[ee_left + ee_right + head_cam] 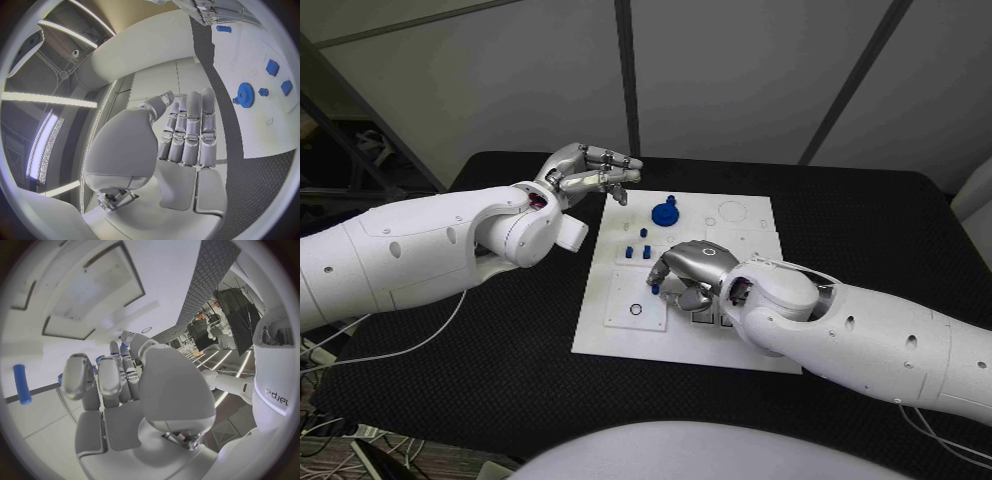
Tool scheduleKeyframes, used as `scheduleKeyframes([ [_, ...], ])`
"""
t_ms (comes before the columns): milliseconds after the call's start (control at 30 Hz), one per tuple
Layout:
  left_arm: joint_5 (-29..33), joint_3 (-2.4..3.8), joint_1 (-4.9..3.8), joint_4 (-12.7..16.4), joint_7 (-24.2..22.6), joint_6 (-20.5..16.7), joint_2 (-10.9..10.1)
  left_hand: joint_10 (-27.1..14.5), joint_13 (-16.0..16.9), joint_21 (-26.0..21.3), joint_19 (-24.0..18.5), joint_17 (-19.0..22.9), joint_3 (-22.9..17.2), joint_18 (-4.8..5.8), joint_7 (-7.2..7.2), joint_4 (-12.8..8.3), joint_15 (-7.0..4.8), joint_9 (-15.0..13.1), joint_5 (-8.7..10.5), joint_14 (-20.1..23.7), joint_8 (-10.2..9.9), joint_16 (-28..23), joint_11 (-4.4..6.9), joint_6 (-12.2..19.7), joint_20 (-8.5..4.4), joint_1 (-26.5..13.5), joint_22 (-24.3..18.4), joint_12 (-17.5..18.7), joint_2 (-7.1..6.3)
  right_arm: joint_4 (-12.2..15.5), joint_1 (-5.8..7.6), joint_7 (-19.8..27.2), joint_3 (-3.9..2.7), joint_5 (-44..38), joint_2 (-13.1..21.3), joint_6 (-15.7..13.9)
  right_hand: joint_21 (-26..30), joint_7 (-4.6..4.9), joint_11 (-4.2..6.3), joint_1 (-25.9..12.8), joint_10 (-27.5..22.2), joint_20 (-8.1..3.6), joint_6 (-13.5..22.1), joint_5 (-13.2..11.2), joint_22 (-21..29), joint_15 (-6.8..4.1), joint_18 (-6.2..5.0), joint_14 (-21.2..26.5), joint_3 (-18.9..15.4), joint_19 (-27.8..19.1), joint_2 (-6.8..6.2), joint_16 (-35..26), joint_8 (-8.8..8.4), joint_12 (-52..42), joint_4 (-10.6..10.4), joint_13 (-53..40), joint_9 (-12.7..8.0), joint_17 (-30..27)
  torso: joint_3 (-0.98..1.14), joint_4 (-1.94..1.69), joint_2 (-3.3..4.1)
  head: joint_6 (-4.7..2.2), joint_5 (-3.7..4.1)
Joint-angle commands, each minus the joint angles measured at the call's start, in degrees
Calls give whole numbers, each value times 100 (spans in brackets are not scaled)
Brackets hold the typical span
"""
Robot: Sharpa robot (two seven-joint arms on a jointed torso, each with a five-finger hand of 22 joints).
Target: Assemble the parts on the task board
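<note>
The fingers (606, 180) of the left hand (589, 172) in the head view lie straight and close together, holding nothing, raised above the far left edge of the task board (625, 330) on the black counter (473, 360). The right hand (692, 272) is down on the middle of the board, palm lowered, fingers curled toward a small blue part (655, 289) at their tips; whether they pinch it I cannot tell. Further up the board stand a blue gear (666, 212) and several short blue parts (640, 250). The risk, as I judge it, is that the hand's bulk hides the piece and its seat, so a peg could go in tilted or be knocked flat.

In the left wrist view the left hand's (181, 140) fingers (190, 130) are extended side by side, thumb alongside, nothing between them. The task board (250, 125) lies beyond with the gear (245, 94) and blue blocks (272, 67). This hand is well apart from the work, so it cannot steady the board if that slides.

In the right wrist view the right hand's (125, 390) fingers (100, 380) bend together toward the board (50, 290), with blue showing between their tips. A blue peg (22, 384) lies loose just beside them and could be nudged away.
</note>
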State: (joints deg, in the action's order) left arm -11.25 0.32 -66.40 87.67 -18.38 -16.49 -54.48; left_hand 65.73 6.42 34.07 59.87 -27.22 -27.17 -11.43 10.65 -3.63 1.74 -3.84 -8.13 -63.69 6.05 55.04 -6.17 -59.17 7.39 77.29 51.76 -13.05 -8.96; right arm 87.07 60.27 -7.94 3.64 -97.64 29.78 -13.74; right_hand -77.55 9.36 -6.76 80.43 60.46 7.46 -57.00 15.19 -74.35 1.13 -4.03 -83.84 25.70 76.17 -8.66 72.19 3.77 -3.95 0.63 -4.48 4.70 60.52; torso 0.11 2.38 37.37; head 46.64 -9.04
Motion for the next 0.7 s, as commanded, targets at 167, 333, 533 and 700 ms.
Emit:
scheduleKeyframes([
  [167, 17, 6, -8, -13, 1, 110, 4, -33, 5, -38, -50, 7, 31, 102, 8, 6, 6, 5, 2, 54, -26, -16, -10, 13, 0, -8, -6, -19, 58, 204, -2, 18, -2, -76, 186, -728, 55, 7, 27, -22, -17, 10, 35, 17, 48, 36, -60, -56, -2, -72, -45, -33, -9, -55, 28, -5, -8, -31, 2, 8, -3, -27, 28],
  [333, 17, 5, -7, -30, 0, 122, -3, -33, 5, -38, -50, 7, 31, 102, 8, 6, 6, 5, 2, 54, -26, -16, -10, 13, 0, -8, -6, -19, 58, 490, -3, 129, -13, 90, 494, -1041, 55, 11, 37, -19, 22, 9, 15, 41, 47, 29, -61, -54, 5, -70, -36, -26, 8, -125, 35, -14, -2, -34, -1, 16, -12, -64, 61],
  [533, 17, 4, -6, -41, -3, 143, -6, -33, 5, -38, -50, 7, 31, 102, 8, 6, 6, 5, 2, 54, -26, -16, -10, 13, 0, -8, -6, -19, 58, 743, 15, 98, -242, 354, 912, -827, 66, 4, 39, -50, 24, 7, 5, 43, 58, 26, -64, -54, -11, -78, -47, -26, 13, -158, 22, -12, 2, -46, -9, 17, -10, -128, 121],
  [700, 17, 3, -6, -35, -15, 147, -9, -33, 5, -38, -50, 7, 31, 102, 8, 6, 6, 5, 2, 54, -26, -16, -10, 13, 0, -8, -6, -19, 58, 775, 100, -54, -481, 414, 1295, -240, 78, -13, 40, -90, -24, 6, -12, 55, 71, 25, -66, -59, -42, -84, -65, -23, 21, -171, 4, 5, 7, -54, -9, 13, -8, -180, 168],
])
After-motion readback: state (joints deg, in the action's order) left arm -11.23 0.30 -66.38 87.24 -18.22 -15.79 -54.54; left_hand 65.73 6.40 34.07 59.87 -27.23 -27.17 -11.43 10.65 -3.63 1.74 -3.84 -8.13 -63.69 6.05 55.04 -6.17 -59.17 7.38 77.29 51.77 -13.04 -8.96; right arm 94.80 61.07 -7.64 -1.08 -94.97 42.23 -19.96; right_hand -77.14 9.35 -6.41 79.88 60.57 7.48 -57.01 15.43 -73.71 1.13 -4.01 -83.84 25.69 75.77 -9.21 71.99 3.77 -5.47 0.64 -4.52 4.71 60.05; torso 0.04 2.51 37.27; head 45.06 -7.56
